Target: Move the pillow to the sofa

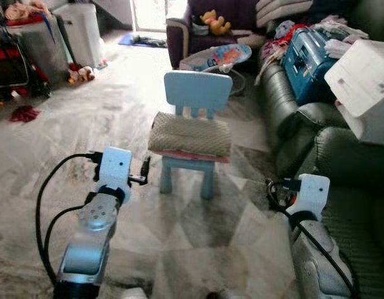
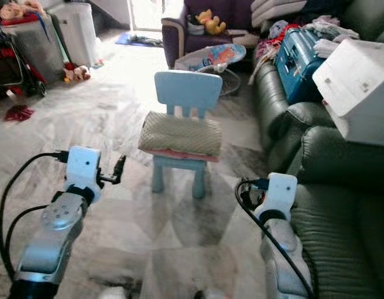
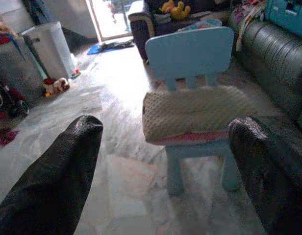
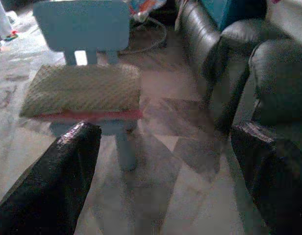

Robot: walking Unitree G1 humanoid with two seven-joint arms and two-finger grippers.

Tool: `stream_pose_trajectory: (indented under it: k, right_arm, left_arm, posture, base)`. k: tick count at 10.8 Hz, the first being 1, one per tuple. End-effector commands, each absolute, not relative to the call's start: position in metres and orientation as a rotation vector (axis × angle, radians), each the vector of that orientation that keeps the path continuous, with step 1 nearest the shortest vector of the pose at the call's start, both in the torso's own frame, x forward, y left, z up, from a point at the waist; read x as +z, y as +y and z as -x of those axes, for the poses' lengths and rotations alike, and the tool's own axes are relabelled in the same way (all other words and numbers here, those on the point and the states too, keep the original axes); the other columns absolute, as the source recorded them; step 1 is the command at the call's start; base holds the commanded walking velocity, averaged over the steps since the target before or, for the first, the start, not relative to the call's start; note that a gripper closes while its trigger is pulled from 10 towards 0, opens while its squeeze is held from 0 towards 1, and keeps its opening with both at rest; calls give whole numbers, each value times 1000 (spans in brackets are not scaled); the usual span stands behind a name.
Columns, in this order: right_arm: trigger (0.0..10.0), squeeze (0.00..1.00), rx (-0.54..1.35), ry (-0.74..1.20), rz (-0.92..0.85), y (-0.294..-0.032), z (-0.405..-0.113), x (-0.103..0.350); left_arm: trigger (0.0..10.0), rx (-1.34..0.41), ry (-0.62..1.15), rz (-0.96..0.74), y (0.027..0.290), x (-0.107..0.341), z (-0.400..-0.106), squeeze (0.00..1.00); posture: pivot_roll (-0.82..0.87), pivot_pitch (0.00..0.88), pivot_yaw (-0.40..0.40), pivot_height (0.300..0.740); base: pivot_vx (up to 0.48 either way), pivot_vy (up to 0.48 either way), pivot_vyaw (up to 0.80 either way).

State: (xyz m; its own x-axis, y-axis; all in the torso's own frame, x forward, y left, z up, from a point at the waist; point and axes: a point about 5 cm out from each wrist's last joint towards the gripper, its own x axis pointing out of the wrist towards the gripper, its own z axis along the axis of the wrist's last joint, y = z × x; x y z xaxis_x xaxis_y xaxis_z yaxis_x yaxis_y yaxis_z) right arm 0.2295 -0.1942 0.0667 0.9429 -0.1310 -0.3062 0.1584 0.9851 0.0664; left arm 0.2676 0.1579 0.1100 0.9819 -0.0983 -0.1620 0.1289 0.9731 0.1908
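Note:
A cream knitted pillow (image 1: 191, 134) with a pink underside lies flat on the seat of a small light-blue child's chair (image 1: 198, 91) in the middle of the floor. The dark green leather sofa (image 1: 351, 165) runs along the right side. My left gripper (image 1: 144, 169) is held low, short of the chair's left front leg, and its two black fingers (image 3: 67, 166) are spread open with nothing between them. My right gripper (image 4: 166, 129) hovers between the chair and the sofa, also open and holding nothing. The pillow (image 4: 82, 90) lies ahead of it.
On the sofa sit a white box (image 1: 363, 87), a blue case (image 1: 307, 53) and piled clothes. A baby bouncer (image 1: 218, 57) and a purple armchair (image 1: 204, 28) stand behind the chair. At far left are a white bin (image 1: 80, 31), a stroller (image 1: 8, 62) and red cloth (image 1: 24, 113).

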Motion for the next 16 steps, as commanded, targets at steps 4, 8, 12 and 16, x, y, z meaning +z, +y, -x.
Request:
stream_pose_trajectory:
  k: [4, 8, 12, 16]
  right_arm:
    - [10000, 0, -92, 321, -37, -195, -208, 69]
    - [10000, 0, -86, 320, -24, -199, -207, 68]
    - [10000, 0, -84, 312, -37, -198, -210, 69]
    - [10000, 0, -86, 307, -41, -198, -215, 70]
  left_arm:
    - [10000, -22, 225, -248, 187, 101, -234, 0]
    - [10000, -85, 238, -185, 173, 99, -231, 0]
    - [10000, -64, 233, -201, 186, 104, -237, 0]
    - [10000, -77, 220, -186, 181, 107, -243, 0]
  posture:
    - [29, 6, -34, 740]
    - [13, 0, -26, 740]
    - [19, 0, -16, 740]
    - [15, 0, -12, 740]
  base:
    - [0, 0, 0]
    - [0, 0, -113]
    - [0, 0, 0]
    - [227, 89, 0]
